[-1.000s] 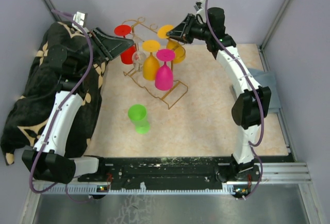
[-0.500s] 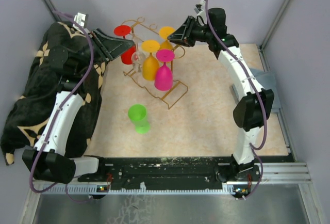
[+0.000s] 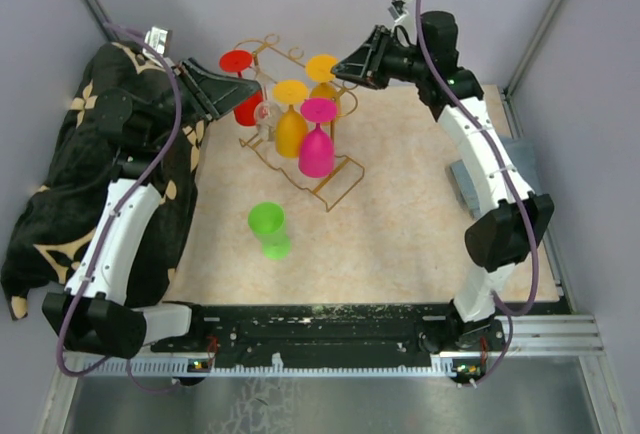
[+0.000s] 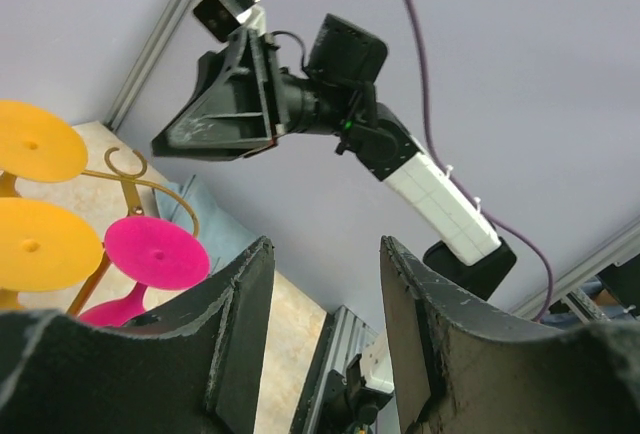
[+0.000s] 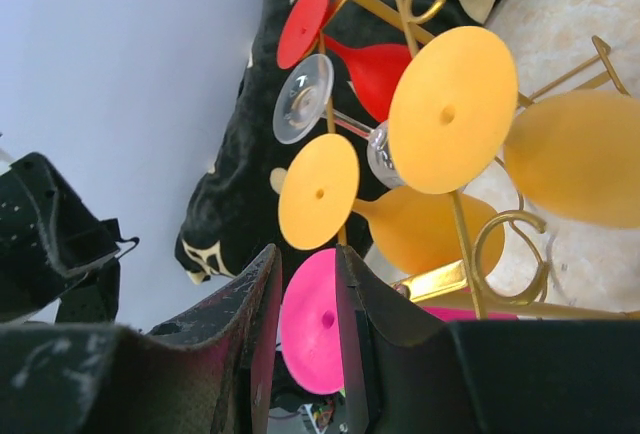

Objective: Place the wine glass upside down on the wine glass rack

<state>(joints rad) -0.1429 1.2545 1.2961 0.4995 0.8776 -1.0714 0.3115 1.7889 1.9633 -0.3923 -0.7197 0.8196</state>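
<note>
The gold wire wine glass rack (image 3: 340, 180) stands at the back middle of the table. Upside down from its loops hang a red (image 3: 247, 104), a clear (image 3: 266, 112), two orange (image 3: 291, 126) and a pink wine glass (image 3: 317, 149). A green wine glass (image 3: 269, 229) stands upright in front of the rack. My right gripper (image 3: 340, 69) hovers open by the back orange glass (image 5: 452, 109), holding nothing. Open and empty too, my left gripper (image 3: 256, 85) sits beside the red glass.
A black patterned cloth (image 3: 60, 194) covers the left side under my left arm. Grey walls close in the back and both sides. A grey cloth (image 3: 468, 182) lies at the right edge. In the left wrist view my right arm (image 4: 330, 104) shows above the rack.
My right gripper's jaws have widened and let go of the back orange glass, which now hangs straighter. The right arm has swung up and to the right. The left arm has stayed still.
</note>
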